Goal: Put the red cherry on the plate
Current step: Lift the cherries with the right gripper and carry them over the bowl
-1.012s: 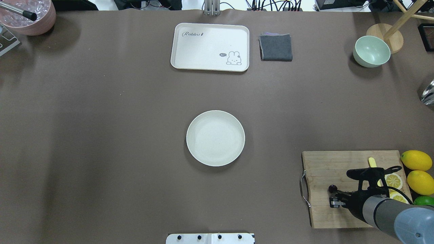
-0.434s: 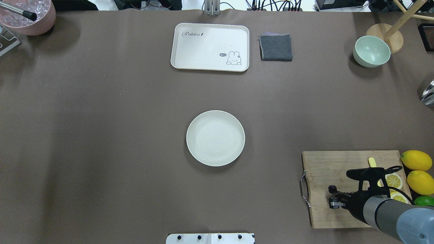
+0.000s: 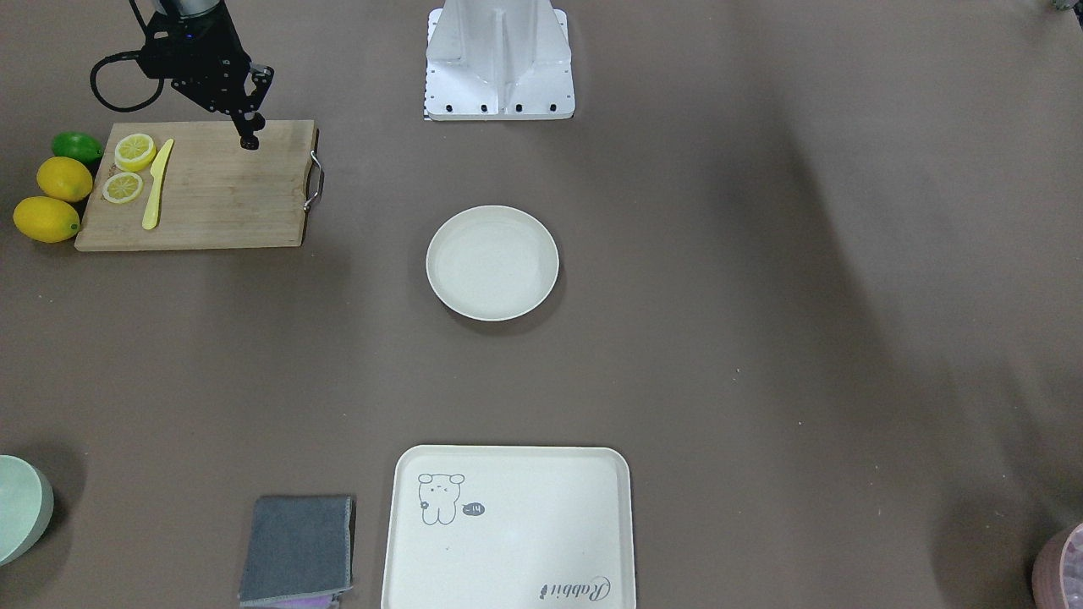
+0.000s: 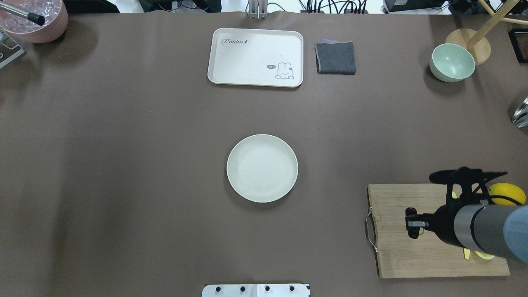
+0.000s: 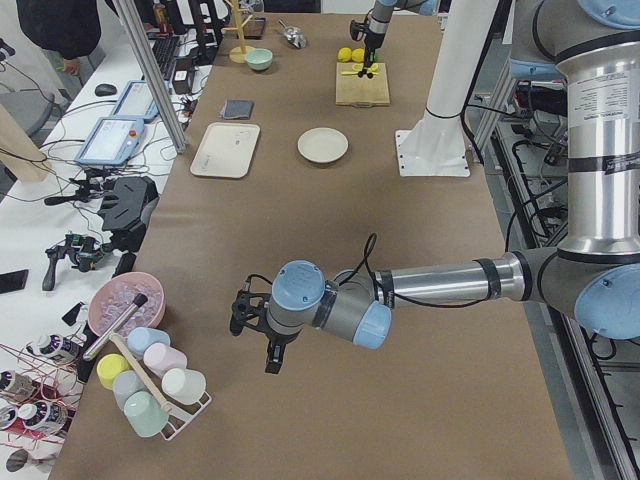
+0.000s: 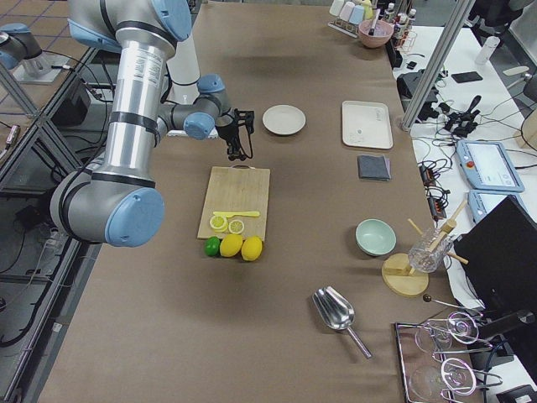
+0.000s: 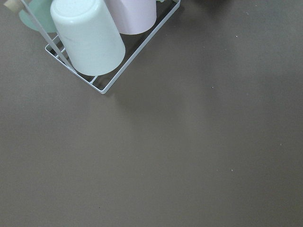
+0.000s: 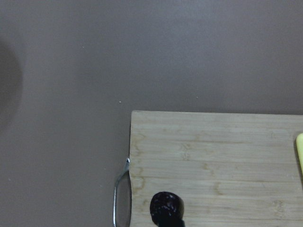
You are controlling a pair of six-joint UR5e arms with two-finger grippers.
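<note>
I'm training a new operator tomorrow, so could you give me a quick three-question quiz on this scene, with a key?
1. True or false: the red cherry already lies on the plate.
2. Which gripper is above the cutting board? A) left B) right C) both
3. Fill in: ___ lemon slices lie on the board beside the yellow knife.

Key:
1. False. The plate is bare, and the cherry hangs at the right gripper.
2. B
3. Two
</note>
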